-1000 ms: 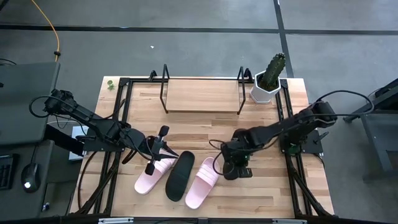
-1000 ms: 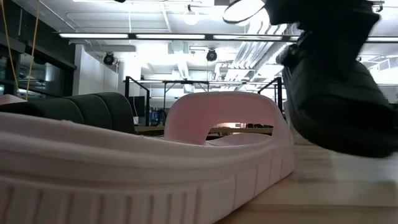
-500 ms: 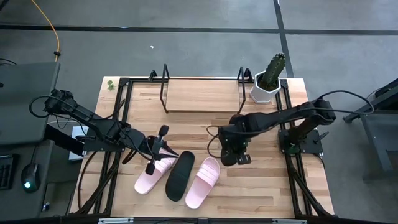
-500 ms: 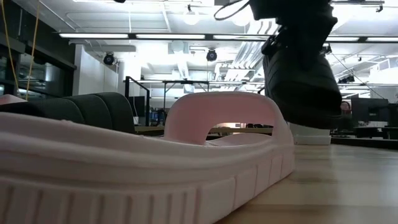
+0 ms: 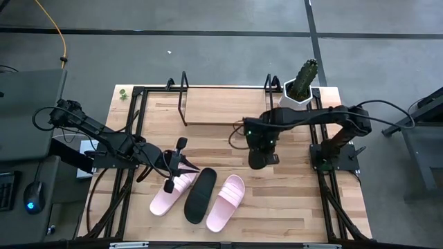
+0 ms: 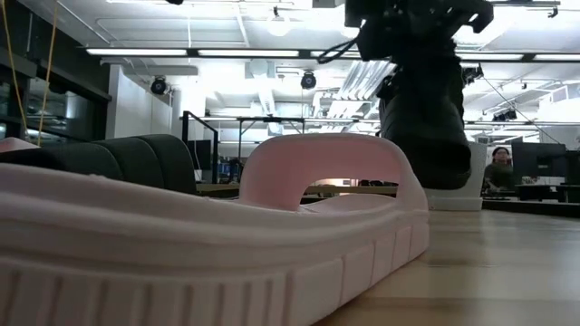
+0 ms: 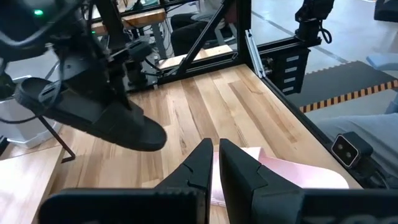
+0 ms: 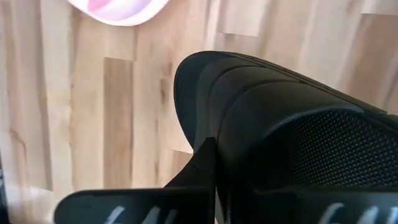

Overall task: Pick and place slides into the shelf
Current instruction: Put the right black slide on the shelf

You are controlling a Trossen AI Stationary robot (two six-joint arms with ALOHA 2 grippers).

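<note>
A black slide point(image 5: 258, 153) hangs from my right gripper point(image 5: 256, 142) over the middle of the table, just in front of the shelf point(image 5: 225, 107); it also shows as the black slide point(image 7: 99, 118) in the left wrist view. The shelf is a light board between two black wire frames at the far edge. Three slides lie soles down near the front: a pink slide point(image 5: 166, 197), a black slide point(image 5: 201, 196) and a pink slide point(image 5: 227, 202). My left gripper point(image 5: 185, 167) hovers shut above the left pink slide, holding nothing. My right gripper holds the black slide at the edge of its wide strap point(image 8: 217, 134). Its fingers come from above, pointing steeply down; the gripper itself hides how they close on the strap. The slide hangs tilted below them, one end point(image 8: 186, 81) lower, clear of the table.
A white pot with a cactus point(image 5: 299, 88) stands just right of the shelf. Black frame rails point(image 5: 138, 124) run along the table's left and right sides. Bare wood lies between the held slide and the shelf.
My right gripper has carried the black slide from beside the right pink slide toward the table's far edge and the shelf, rising a little and turning as it went. The slide stays clear of the table. The three lying slides have not moved.
</note>
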